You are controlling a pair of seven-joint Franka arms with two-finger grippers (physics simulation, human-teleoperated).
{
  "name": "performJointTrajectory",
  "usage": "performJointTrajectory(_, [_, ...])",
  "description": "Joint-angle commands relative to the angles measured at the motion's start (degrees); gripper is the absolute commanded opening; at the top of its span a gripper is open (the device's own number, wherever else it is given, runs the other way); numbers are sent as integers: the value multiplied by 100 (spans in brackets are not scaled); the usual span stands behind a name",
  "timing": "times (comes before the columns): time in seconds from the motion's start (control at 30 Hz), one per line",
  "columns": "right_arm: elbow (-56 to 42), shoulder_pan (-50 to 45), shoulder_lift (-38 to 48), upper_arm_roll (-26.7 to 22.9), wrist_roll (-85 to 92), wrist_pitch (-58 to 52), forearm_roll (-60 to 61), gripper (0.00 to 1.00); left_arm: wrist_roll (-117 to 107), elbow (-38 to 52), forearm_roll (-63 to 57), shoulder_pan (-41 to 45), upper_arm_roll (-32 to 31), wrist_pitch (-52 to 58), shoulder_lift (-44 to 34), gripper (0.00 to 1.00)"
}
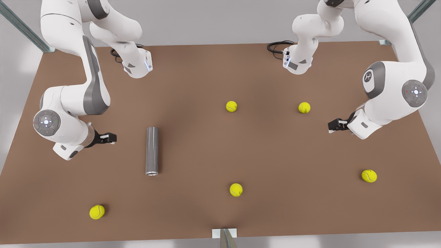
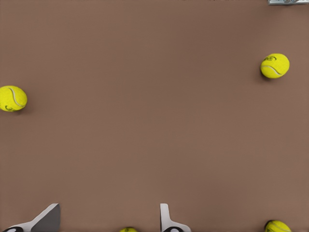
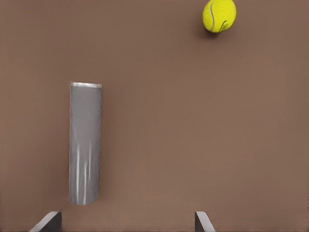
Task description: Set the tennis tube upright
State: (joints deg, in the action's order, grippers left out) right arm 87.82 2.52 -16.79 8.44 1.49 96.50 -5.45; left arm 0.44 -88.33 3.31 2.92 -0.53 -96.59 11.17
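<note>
The tennis tube [image 1: 152,151] is a dark-grey metallic cylinder lying flat on the brown table [image 1: 193,79], left of centre in the front view. Its silvery rim points toward the table's near edge. My right gripper [image 1: 106,138] hovers beside it on the front view's left, apart from it. In the right wrist view the tube [image 3: 85,145] lies ahead of the open right gripper [image 3: 126,213], off to one side of the gap. My left gripper [image 1: 336,124] waits at the front view's right. It stands open [image 2: 109,209] over bare table.
Several yellow-green tennis balls lie scattered on the table, among them one [image 1: 231,106] past the centre, one [image 1: 236,189] near the front edge and one [image 1: 96,212] at the front left. A metal bracket [image 1: 224,236] sits at the front edge.
</note>
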Motion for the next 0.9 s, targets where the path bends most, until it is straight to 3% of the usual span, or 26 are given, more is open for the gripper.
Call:
performJointTrajectory(0.0, [-2,3,0,0,9,0,0,100,0,0,-6,-2,0,0,0,99])
performJointTrajectory(0.13, [42,3,-79,0,62,-9,9,100,-114,0,99,104,-62,0,8,99])
performJointTrajectory(0.23, [631,3,-175,70,62,105,53,100,-123,0,1795,95,-97,-9,228,99])
performJointTrajectory(0.4, [1264,117,-518,185,-97,606,589,100,-35,9,3044,77,-97,-9,659,99])
performJointTrajectory(0.63, [1237,-445,-949,229,-1749,1872,958,100,-26,158,2965,113,-79,-9,940,99])
performJointTrajectory(0.8, [1343,-647,-1054,229,-2162,1986,940,100,-18,193,2930,130,-88,-457,1063,99])
performJointTrajectory(0.87, [2248,-533,-782,229,-1943,2987,861,100,-18,202,2930,113,-88,-440,1046,99])
